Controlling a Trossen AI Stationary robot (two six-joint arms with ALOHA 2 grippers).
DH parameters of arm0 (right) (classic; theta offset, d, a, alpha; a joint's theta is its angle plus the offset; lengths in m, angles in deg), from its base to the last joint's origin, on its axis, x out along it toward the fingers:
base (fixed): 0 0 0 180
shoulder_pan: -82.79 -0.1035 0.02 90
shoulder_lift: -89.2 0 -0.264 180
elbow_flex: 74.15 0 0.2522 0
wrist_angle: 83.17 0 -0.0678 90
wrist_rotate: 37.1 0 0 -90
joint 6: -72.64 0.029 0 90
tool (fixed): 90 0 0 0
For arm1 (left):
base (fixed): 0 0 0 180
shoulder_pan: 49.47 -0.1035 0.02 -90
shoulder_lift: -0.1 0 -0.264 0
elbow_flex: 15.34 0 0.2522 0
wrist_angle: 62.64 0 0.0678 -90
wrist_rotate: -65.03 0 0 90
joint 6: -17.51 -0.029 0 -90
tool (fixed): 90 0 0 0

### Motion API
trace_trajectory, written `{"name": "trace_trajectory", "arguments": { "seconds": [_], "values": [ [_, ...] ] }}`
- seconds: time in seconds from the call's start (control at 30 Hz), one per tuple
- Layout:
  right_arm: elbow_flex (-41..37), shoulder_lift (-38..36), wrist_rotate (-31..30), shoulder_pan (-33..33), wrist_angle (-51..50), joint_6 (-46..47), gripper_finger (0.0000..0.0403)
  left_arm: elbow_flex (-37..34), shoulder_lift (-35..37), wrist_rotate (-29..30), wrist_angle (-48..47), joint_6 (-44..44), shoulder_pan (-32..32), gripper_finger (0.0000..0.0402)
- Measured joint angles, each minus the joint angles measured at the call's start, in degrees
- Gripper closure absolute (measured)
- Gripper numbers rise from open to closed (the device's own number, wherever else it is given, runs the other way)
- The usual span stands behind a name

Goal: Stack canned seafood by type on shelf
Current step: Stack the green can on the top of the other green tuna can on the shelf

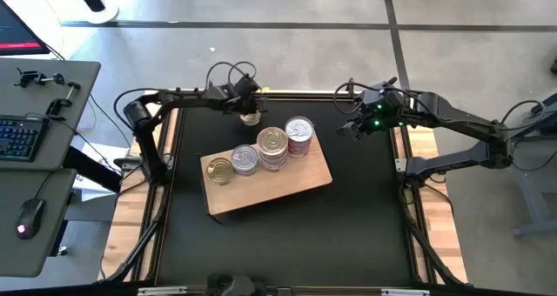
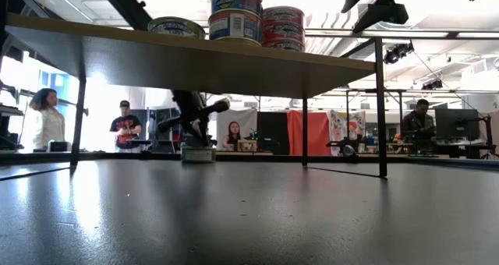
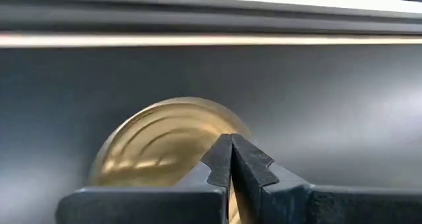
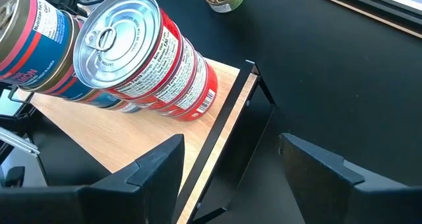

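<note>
The shelf (image 1: 270,187) carries four stacks of canned seafood: a gold-topped one (image 1: 219,170), a silver (image 1: 245,159) (image 1: 272,145) one, a taller gold-topped one, and the red-labelled stack (image 1: 299,135). Beyond it, one loose gold tin (image 3: 168,145) sits on the counter (image 1: 348,235), right under the left tool (image 1: 248,104), fingers pinched together. The right tool (image 1: 355,128) hovers off the shelf's far corner, spread wide, empty.

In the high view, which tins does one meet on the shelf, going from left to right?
Gold-topped tin → low silver stack → taller gold-topped stack → red-labelled stack, all on the shelf.
</note>
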Motion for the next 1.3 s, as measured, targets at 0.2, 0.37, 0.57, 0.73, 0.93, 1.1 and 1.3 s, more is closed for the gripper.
{"name": "trace_trajectory", "arguments": {
  "seconds": [0.2,0.37,0.57,0.73,0.93,1.1,1.3],
  "values": [
    [0.0,0.0,0.0,0.0,0.0,-0.1,0.0165,5.7,-5.6,-3.1,-0.1,-0.4,1.8,0.0402],
    [0.0,0.0,0.0,0.0,-0.1,-0.1,0.0165,7.3,-8.3,-4.8,0.0,1.0,3.1,0.0402],
    [0.0,0.0,0.0,0.0,-0.1,-0.4,0.0165,9.5,-7.6,-4.7,0.2,-1.8,4.1,0.0402],
    [0.0,0.0,0.0,0.0,-0.1,-0.3,0.0165,11.3,-4.3,-4.8,-3.5,-5.3,3.7,0.0402],
    [0.0,0.0,0.0,0.0,-0.2,1.4,0.0165,11.1,3.3,-3.1,-6.7,-12.4,1.1,0.0402],
    [0.0,0.0,-1.0,0.0,0.0,5.7,0.0164,10.2,7.2,0.5,-6.5,-19.3,-2.5,0.0402],
    [0.0,0.0,-2.7,0.0,0.4,9.3,0.0164,10.0,3.0,-5.4,-10.5,-25.7,-5.3,0.0402]
  ]
}}
